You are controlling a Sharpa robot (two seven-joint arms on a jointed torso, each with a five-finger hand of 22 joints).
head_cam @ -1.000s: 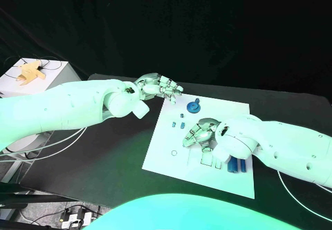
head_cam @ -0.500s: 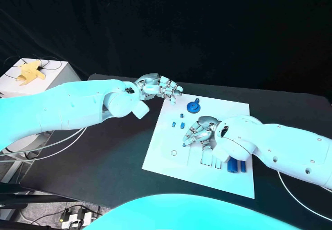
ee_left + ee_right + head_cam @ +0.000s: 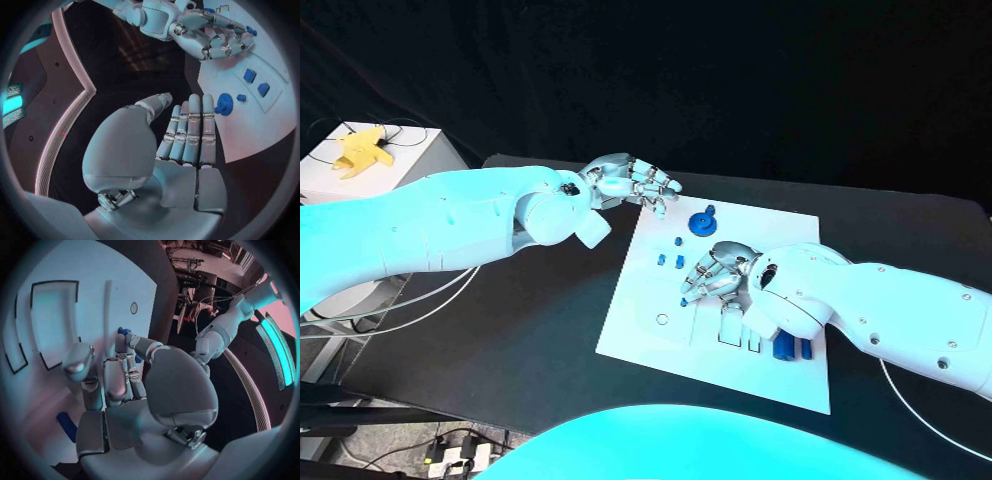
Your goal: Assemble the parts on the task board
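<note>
The white task board (image 3: 711, 350) lies in the middle of the black table. A blue round knob (image 3: 704, 217) stands near its far edge, small blue parts (image 3: 671, 260) sit left of centre, and two blue bars (image 3: 793, 347) lie at its right side. My right hand (image 3: 715, 274) is bent down over the board's middle, its fingertips (image 3: 122, 342) at a small blue part (image 3: 124, 331); I cannot tell whether it holds it. My left hand (image 3: 633, 181) hovers at the board's far left corner, fingers (image 3: 189, 125) straight and holding nothing, near the knob (image 3: 224, 104).
A white box (image 3: 401, 150) carrying a yellow object (image 3: 361, 150) stands off the table at the far left. Cables (image 3: 387, 310) hang by the table's left edge. A small ring mark (image 3: 661, 320) shows on the board's left part.
My right hand has crept a little toward the board's far side and its fingers have opened slightly. The left hand has stayed where it was.
</note>
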